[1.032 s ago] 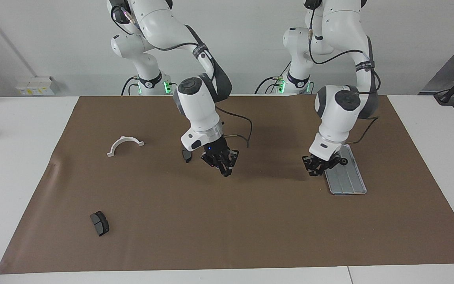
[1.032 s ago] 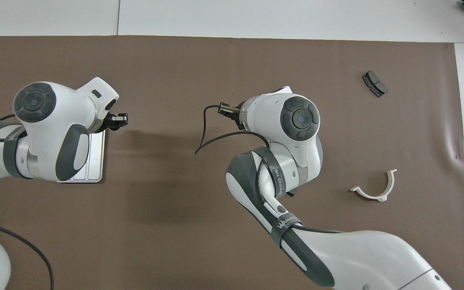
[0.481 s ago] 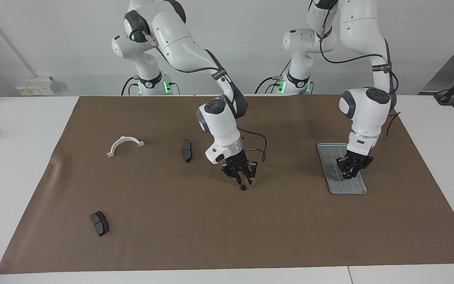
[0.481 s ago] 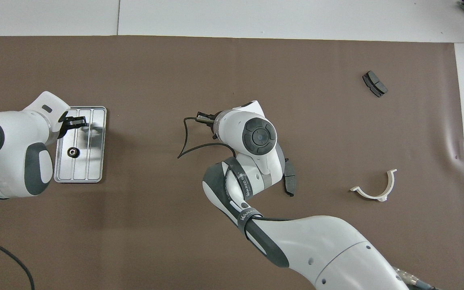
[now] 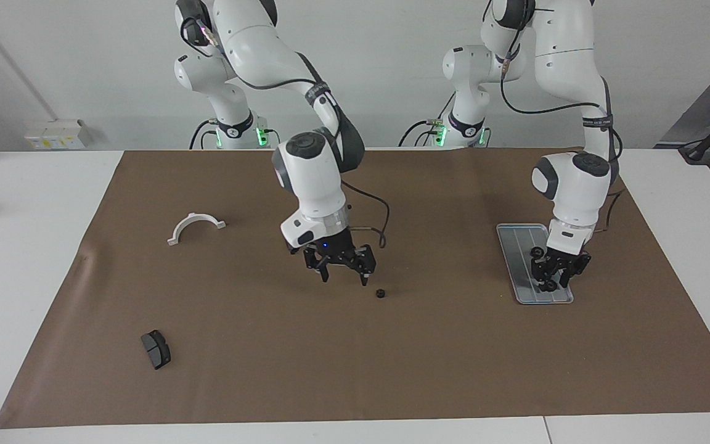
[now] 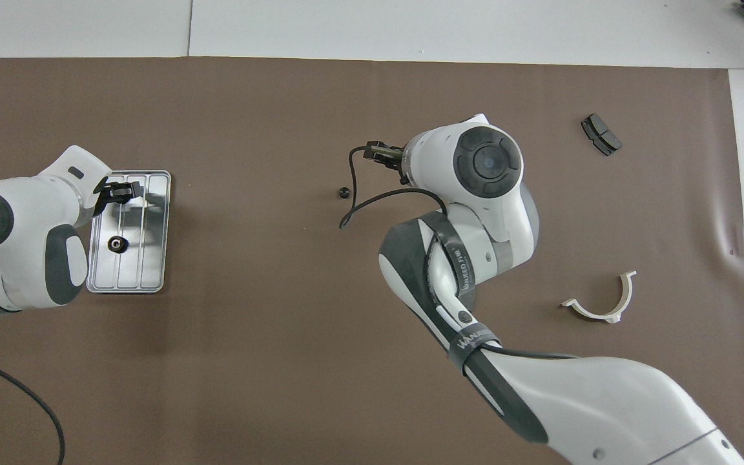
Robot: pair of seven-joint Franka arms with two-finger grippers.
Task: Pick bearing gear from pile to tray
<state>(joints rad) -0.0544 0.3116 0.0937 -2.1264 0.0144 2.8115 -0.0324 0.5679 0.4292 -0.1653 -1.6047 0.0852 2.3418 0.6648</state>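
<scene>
Brown paper covers most of the white table (image 5: 40, 203), with a pale wall at the robots' end. On the paper, toward the left arm's end, lies the silver-grey tray (image 5: 518, 233) with lengthwise grooves, and one small black gear (image 6: 117, 243) rests in it, in the half nearer the robots. The left gripper (image 5: 557, 273) hangs low over the part of the tray farther from the robots; its fingers are parted and a second black gear sits between them. Whether its tips touch the tray, I cannot tell.

Near the middle of the paper a third black gear (image 5: 380, 293) lies alone on the mat. The right gripper (image 5: 342, 271) hovers just beside it, toward the right arm's end, its two fingers spread wide and empty, clear of the gear.

What remains of the pile is scattered toward the right arm's end: a white half-ring bracket (image 5: 195, 226) lying flat, nearer the robots, and a dark grey brake pad (image 5: 156, 349) well apart from it, farther from the robots. In the overhead view the right arm's bulk hides the mat close beneath it
</scene>
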